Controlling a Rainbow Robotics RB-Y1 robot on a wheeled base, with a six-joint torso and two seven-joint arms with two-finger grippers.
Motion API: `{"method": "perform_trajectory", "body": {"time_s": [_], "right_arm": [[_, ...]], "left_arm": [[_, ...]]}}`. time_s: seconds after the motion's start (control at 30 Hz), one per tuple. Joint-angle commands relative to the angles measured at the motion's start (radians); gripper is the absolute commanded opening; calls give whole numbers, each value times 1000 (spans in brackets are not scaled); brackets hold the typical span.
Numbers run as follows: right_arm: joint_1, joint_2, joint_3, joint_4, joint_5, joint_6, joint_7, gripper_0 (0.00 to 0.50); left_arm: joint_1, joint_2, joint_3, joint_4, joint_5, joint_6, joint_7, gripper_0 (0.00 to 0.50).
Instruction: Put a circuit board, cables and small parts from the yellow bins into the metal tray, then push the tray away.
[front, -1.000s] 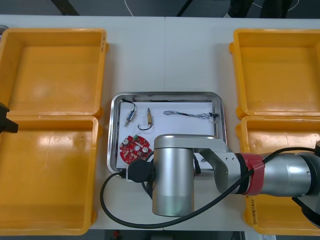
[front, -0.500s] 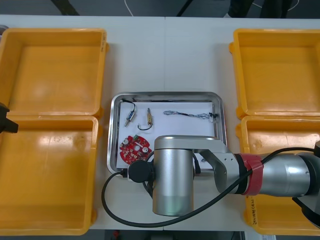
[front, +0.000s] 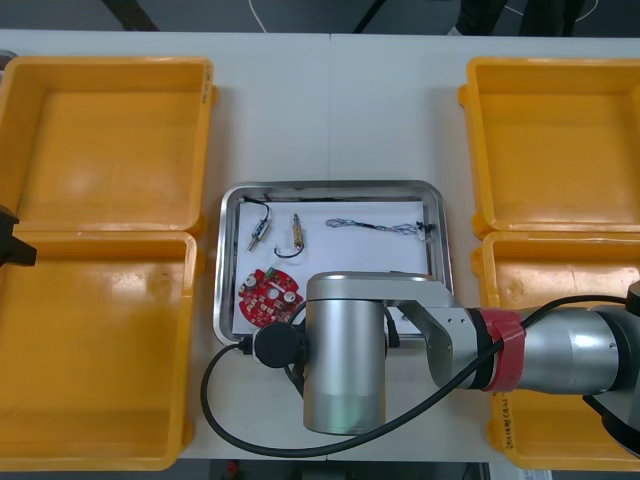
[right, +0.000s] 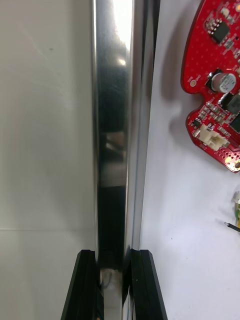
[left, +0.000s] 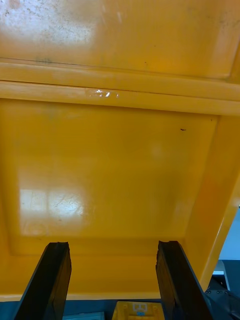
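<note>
We see our right gripper (right: 114, 287) pinching the tray (right: 112, 100) rim at six o'clock; our left gripper (left: 112, 280), fingers spread, hangs over a bin (left: 115, 165).

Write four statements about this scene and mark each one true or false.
1. The round red circuit board lies inside the shiny metal tray. True.
2. The right gripper has its jaws shut on the tray's near rim. True.
3. The left gripper holds a black cable. False: its jaws stand open and hold nothing, above a yellow plastic bin.
4. The twisted blue and white cable lies in a bin at the right of the table. False: it lies in the tray, near the far side.
</note>
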Motion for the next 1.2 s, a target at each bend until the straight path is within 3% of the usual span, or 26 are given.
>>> {"method": "perform_trajectory", "body": {"time_s": [0.03,0.87,1.2], "right_arm": [[-16,25,14,-33,29,-6,4,0],[-211,-61,14,2,29,-34,24,0],[-289,-58,14,86,27,-41,24,0]], "left_arm": [[18,44,33,-24,8,7,-67,500],[18,44,33,-24,8,7,-67,500],[18,44,33,-24,8,7,-67,500]]}}
